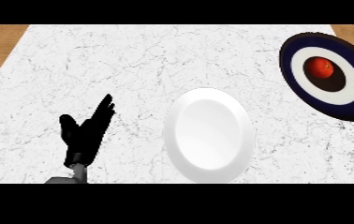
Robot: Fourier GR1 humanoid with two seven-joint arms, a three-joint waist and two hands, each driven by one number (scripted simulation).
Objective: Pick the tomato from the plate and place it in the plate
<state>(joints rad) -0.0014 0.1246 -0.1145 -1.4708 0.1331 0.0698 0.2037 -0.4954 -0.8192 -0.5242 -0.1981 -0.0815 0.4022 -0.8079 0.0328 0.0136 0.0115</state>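
Marble counter (104,63) fills the head view. At the lower left the robot's left hand (84,136) rests open, fingers (104,110) straight and pointing up, thumb spread to the side, holding nothing. Just to the right of those fingers lies a plain white plate (207,169), apart from the hand. Well beyond the fingertips, toward the upper right edge, sits a dark blue plate (294,75) with a white ring and dark centre; the tomato (323,68) lies in that centre, far from the hand.
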